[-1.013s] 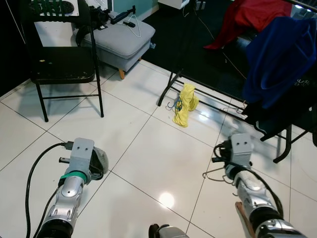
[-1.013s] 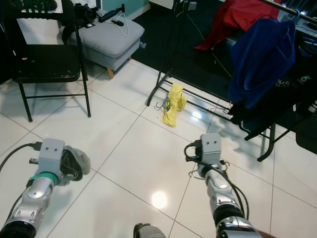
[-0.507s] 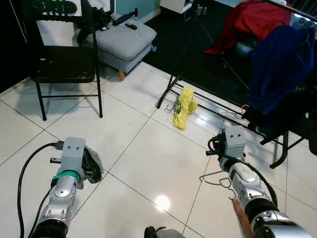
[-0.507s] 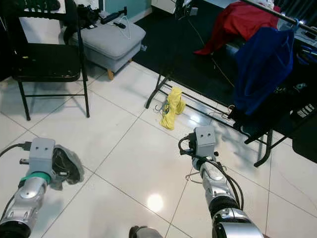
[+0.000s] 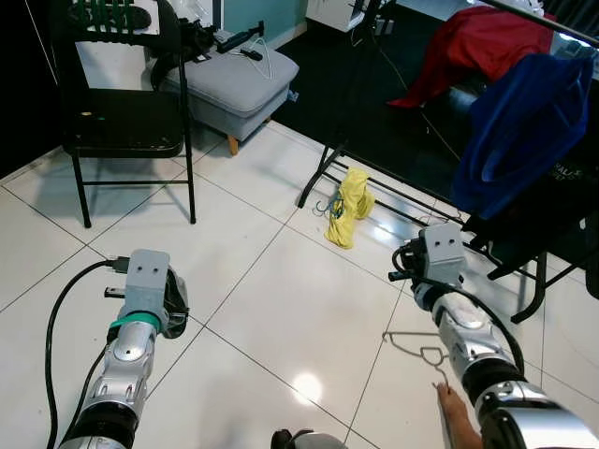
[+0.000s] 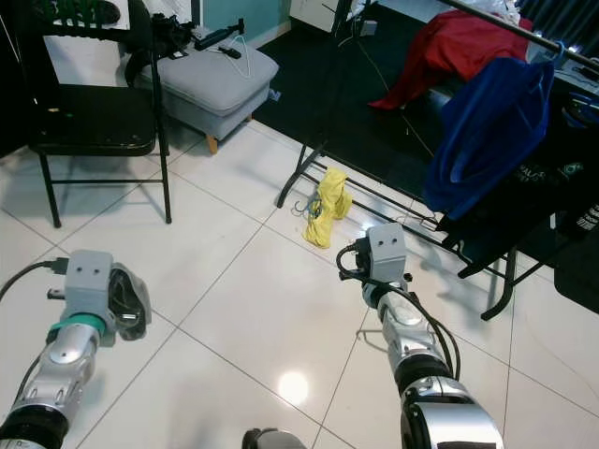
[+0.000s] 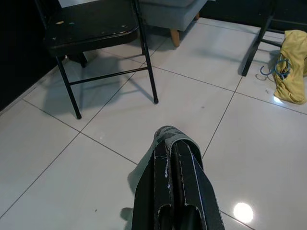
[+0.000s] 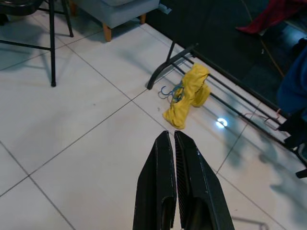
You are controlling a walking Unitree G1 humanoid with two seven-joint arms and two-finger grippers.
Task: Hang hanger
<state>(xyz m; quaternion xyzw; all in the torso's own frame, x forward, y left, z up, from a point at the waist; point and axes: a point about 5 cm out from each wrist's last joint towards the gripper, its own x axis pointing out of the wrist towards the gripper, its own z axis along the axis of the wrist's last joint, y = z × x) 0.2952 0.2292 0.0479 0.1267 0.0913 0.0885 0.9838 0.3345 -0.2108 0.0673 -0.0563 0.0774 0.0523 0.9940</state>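
Thin wire hanger (image 5: 418, 349), held by a person's hand above white tiles

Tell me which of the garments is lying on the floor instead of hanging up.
The yellow garment, crumpled on the white tiles by the foot of the clothes rack. The blue garment hangs up above, and the red garment lies draped over something behind the rack.

A wire hanger (image 5: 419, 351) is held by a person's hand just beside the right arm, with the right gripper (image 8: 175, 139) hanging above the floor ahead of it. Farther ahead, a crumpled garment (image 5: 349, 203) with another hanger (image 8: 168, 92) is lying against the foot of the clothes rack (image 5: 348, 154), which is standing to the right with garments (image 5: 524, 131) hanging on it. To the left, a folding chair (image 5: 122, 112) is standing before a cushioned stool (image 5: 239, 79), and the left gripper (image 7: 175, 146) is hanging near the floor on that side, a cloth (image 7: 144, 165) wrapped about it.
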